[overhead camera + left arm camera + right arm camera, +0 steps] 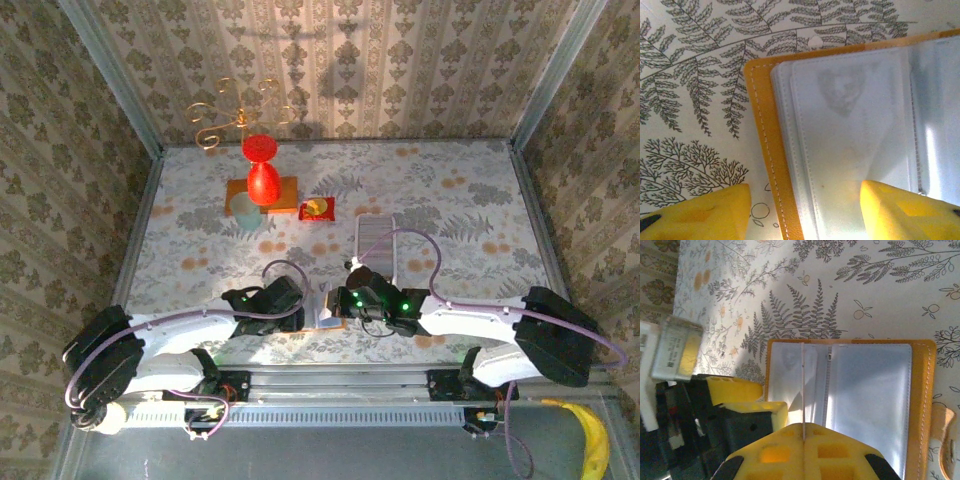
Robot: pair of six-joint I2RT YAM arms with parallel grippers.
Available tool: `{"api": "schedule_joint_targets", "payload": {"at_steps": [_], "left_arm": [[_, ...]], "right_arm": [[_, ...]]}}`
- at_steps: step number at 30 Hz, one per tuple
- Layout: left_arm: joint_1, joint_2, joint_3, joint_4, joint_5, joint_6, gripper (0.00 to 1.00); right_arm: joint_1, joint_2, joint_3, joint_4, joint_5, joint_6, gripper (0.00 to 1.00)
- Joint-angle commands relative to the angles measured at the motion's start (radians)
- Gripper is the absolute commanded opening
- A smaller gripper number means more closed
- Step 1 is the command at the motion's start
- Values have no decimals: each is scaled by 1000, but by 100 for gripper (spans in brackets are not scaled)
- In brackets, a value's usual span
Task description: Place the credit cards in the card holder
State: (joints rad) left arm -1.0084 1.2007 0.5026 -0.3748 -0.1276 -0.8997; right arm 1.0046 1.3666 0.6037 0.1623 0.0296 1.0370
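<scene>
At left, wide-set jaws on the left gripper [805,187], astride the stitched orange edge of the card holder [850,130] — one finger over the fern-print table [690,75], the other over its clear sleeves. Lying open and flat, between the two arms near the table's front edge. At right, tightly pinched jaws on the right gripper [804,432], clamping a credit card [803,385] edge-on and upright — just above the holder's right-hand sleeves.

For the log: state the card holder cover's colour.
Orange cover with pale stitching, clear sleeves inside; clearest in the right wrist view.
</scene>
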Motion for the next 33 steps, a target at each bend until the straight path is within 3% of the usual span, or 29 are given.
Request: {"api": "schedule_joint_targets", "payload": {"at_steps": [1, 7, 17, 33], "left_arm": [[-8, 3, -10, 23, 3, -18, 54], [-6, 3, -31, 52, 16, -28, 42], [-6, 2, -53, 60, 23, -36, 30], [-6, 2, -64, 61, 28, -41, 27]], "right_arm": [[8, 41, -5, 54, 42, 36, 0], [12, 92, -16, 112, 56, 64, 0], [15, 137, -27, 153, 89, 89, 0], [28, 159, -82, 292, 159, 156, 0]]}}
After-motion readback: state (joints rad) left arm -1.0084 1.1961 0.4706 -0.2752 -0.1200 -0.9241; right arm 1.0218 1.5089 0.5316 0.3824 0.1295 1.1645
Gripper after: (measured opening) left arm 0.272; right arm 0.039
